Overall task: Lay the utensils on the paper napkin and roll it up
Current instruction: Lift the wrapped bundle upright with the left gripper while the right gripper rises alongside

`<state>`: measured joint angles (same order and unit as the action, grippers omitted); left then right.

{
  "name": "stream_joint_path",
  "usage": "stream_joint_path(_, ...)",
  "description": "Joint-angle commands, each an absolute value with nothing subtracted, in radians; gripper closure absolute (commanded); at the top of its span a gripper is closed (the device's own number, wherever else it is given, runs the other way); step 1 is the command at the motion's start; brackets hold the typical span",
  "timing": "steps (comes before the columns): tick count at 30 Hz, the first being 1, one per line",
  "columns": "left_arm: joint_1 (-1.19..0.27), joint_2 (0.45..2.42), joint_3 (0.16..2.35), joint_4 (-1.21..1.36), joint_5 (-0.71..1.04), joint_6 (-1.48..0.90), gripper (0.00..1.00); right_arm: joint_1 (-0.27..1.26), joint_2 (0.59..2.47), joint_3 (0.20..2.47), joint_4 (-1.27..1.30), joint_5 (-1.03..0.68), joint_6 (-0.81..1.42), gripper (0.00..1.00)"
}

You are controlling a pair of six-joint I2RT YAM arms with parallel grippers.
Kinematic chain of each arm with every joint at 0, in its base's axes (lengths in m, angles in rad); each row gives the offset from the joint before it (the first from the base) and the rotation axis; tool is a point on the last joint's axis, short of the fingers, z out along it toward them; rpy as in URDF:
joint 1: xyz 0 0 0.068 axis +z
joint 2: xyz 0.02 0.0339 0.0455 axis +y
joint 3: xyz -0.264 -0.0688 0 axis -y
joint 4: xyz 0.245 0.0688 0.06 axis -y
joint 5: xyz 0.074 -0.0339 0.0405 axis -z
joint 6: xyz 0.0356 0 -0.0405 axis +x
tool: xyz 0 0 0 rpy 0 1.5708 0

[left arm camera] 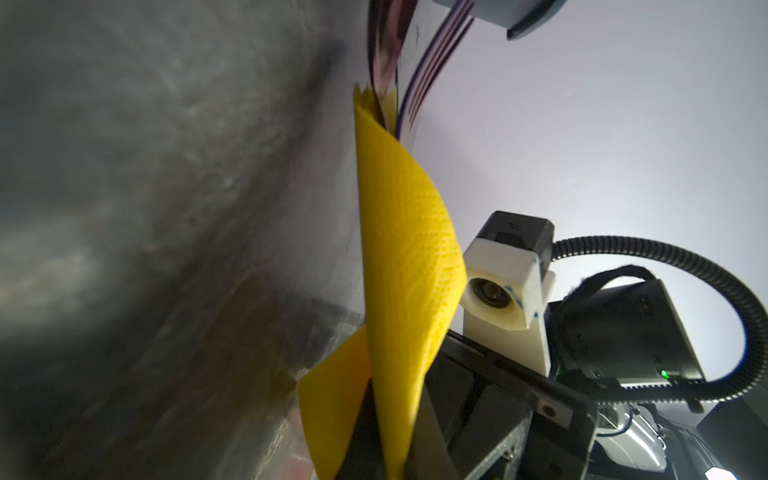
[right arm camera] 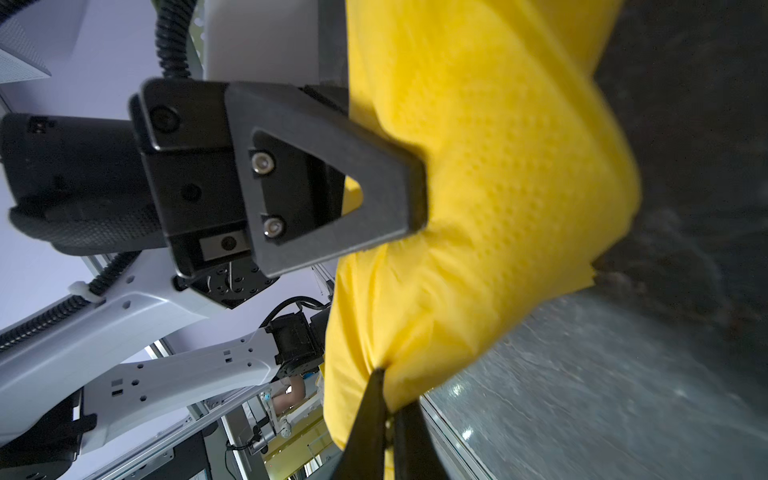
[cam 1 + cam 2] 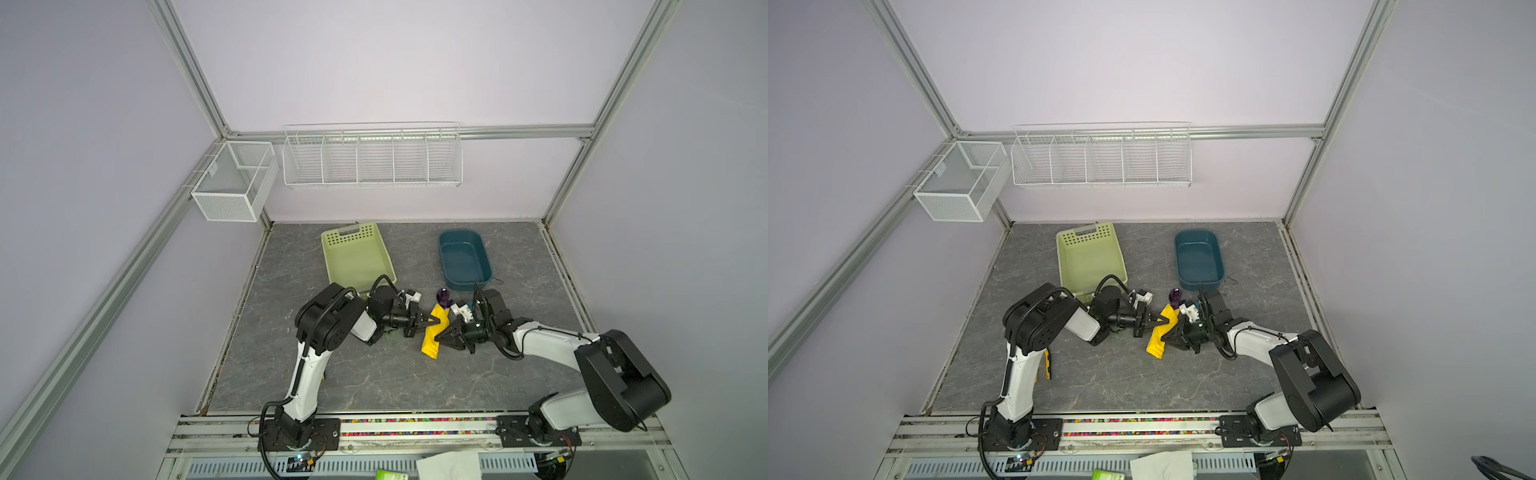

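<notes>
The yellow paper napkin (image 3: pixel 429 347) (image 3: pixel 1154 347) lies rolled into a long bundle in the middle of the table, between my two grippers. The purplish heads of the utensils (image 3: pixel 444 297) (image 3: pixel 1176 297) stick out of its far end; in the left wrist view the utensil heads (image 1: pixel 384 54) show beyond the napkin (image 1: pixel 407 249). My left gripper (image 3: pixel 436 320) (image 1: pixel 395 415) is shut on a napkin fold from the left. Coming from the right, my right gripper (image 3: pixel 437 338) (image 2: pixel 388 407) is shut on the napkin (image 2: pixel 498 187) nearer its front end. The handles are hidden inside.
A light green tray (image 3: pixel 357 253) stands behind the left arm and a dark blue tub (image 3: pixel 463 259) behind the right. Yellow-and-black pliers (image 3: pixel 1047 365) lie by the left arm's base link. One white wire basket hangs on the back wall and one on the left wall.
</notes>
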<state>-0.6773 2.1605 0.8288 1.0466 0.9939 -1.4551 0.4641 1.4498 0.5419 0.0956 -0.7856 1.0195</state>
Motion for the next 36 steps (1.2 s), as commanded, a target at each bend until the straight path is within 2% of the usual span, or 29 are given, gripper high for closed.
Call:
stream_joint_path(1, -0.648, 2.057, 0.841, 1.115, 0.964, -1.428, 1.00, 0.472, 1.439, 0.547, -0.023, -0.781, 0.986, 0.88)
stream_joint_path(8, -0.627, 1.943, 0.848, 0.935, 0.945, -1.265, 1.00, 0.472, 1.404, 0.571, -0.077, -0.770, 0.959, 0.80)
stream_joint_path(12, -0.618, 1.868, 0.861, 0.819, 0.928, -1.158, 1.00, 0.472, 1.380, 0.588, -0.110, -0.764, 0.936, 0.71)
stream_joint_path(16, -0.611, 1.752, 0.901, 0.592, 0.880, -0.949, 1.00, 0.470, 1.327, 0.607, -0.171, -0.742, 0.900, 0.62)
stream_joint_path(22, -0.606, 1.558, 0.978, 0.308, 0.779, -0.664, 1.00, 0.455, 1.205, 0.637, -0.248, -0.673, 0.844, 0.59)
stream_joint_path(26, -0.596, 1.454, 0.999, 0.301, 0.713, -0.581, 1.00, 0.452, 1.112, 0.649, -0.241, -0.637, 0.818, 0.55)
stream_joint_path(29, -0.594, 1.399, 1.025, 0.325, 0.697, -0.552, 1.00, 0.453, 1.027, 0.654, -0.189, -0.623, 0.804, 0.49)
stream_joint_path(36, -0.592, 1.286, 1.019, 0.553, 0.677, -0.575, 1.00, 0.506, 0.852, 0.657, 0.034, -0.548, 0.738, 0.45)
